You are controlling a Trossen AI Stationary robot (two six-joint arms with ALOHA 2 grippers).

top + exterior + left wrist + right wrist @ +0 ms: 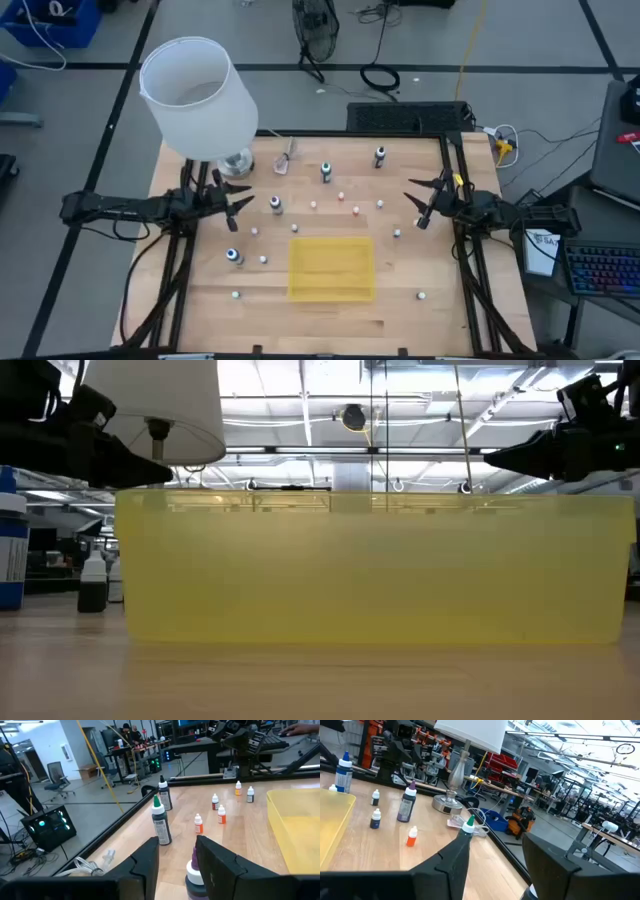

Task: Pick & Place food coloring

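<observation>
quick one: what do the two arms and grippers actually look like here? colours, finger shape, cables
Both arms are black and slim. The left gripper and right gripper each have two dark, tapered fingers, broad and flat-faced seen from the wrist. The right arm carries a small yellow patch behind its gripper. A black cable trails from the left arm.

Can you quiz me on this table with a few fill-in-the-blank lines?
1. The flat tray near the table's middle is coloured ____.
2. The lamp on the table has a ____ shade.
3. Between the left gripper's open fingers shows a bottle with a ____ tip.

Missing words: yellow; white; purple
</observation>
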